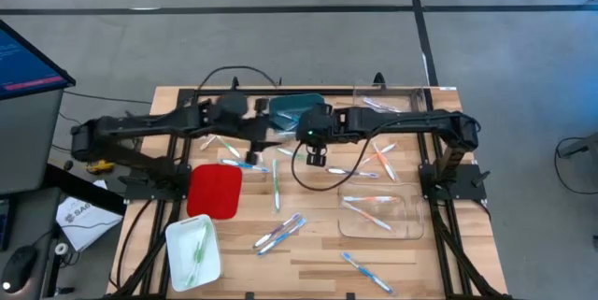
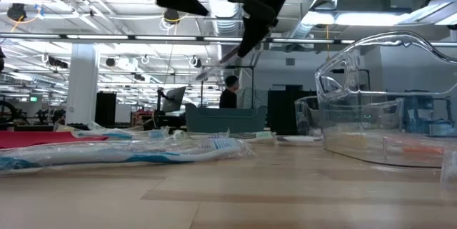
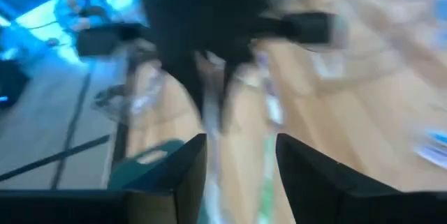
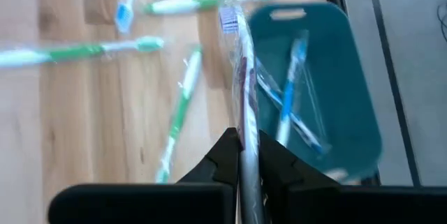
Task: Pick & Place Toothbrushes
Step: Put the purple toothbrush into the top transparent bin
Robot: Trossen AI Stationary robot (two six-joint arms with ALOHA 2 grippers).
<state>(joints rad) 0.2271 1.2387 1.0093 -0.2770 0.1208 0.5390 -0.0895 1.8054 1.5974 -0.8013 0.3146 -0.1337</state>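
two grippers meet near the far middle of the table, beside the teal tray (image 1: 295,109): the right gripper (image 4: 244,155) is pinched on a wrapped toothbrush (image 4: 241,77) with a purple-looking handle, its brush end pointing out toward the tray, while the left gripper (image 3: 237,161) sits close opposite with its fingers spread apart and nothing seen between them. the held toothbrush hangs above the tabletop, and in the right wrist view it lies along the tray's near edge, with two blue toothbrushes (image 4: 286,95) already crossed inside. this looks like a hand-over just made, or a carry to the far right clear container; which of the two cannot be told. to do the step well, the right arm should bring the whole stick over the far right clear container's hollow, not just the brush end, lower it until it is near the floor of the container, and only then part its fingers, since a thin wrapped stick dropped on the rim is likely to tip out. the left arm would do well to back away first so the two do not touch. many other toothbrushes lie loose on the wood, with a few in the clear containers (image 1: 383,216) and the white tray (image 1: 193,250); the red tray (image 1: 214,191) looks bare.
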